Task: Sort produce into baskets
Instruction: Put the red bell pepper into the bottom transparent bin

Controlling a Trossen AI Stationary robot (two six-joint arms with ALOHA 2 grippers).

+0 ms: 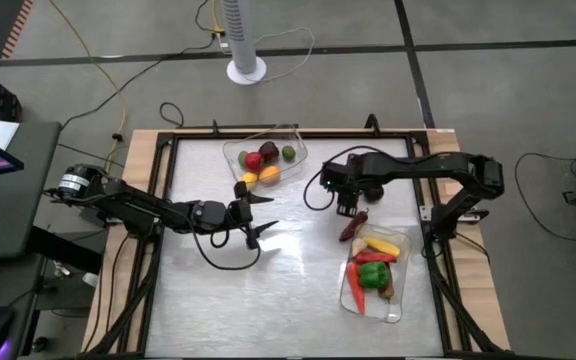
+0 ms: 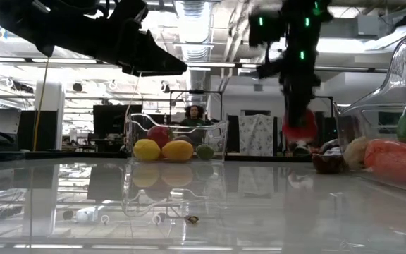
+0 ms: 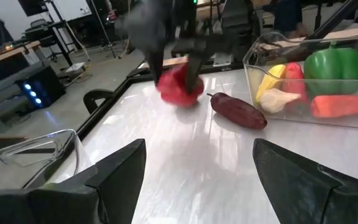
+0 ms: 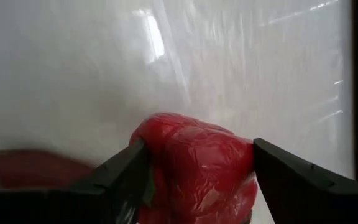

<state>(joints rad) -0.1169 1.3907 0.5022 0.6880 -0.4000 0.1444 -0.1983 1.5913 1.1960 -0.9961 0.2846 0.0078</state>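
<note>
Nearly done: both baskets (image 1: pixel 266 160) (image 1: pixel 373 275) hold produce. Your right end effector (image 4: pixel 194 162) pinches a red pepper (image 4: pixel 194 171) above the counter (image 1: pixel 268 290); dark piece (image 1: pixel 353 226) left. Left end effector (image 1: pixel 258 215) spread, idle.

Two clear baskets (image 1: pixel 265 160) (image 1: pixel 376 277) and a dark purple eggplant (image 1: pixel 352 226) are set on the shiny white table (image 1: pixel 268 290).
</note>
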